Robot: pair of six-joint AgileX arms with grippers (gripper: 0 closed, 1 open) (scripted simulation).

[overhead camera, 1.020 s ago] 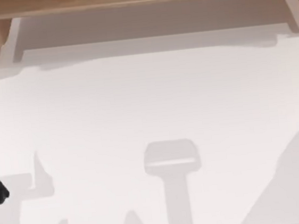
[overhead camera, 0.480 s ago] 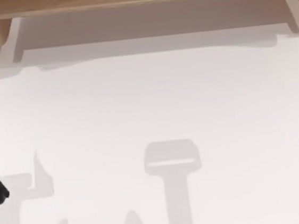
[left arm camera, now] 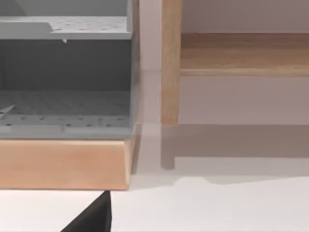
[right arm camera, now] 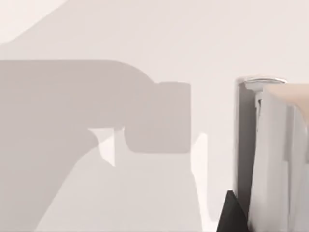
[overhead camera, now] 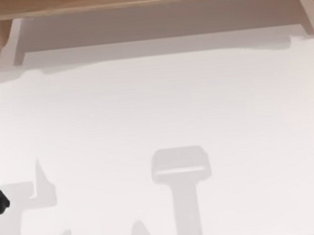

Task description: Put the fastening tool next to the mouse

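White tabletop (overhead camera: 156, 106) lay bare under arm shadows, neither tool nor mouse in sight, finger state beyond telling, so any reach risked closing on nothing.

No text, label or number is readable.
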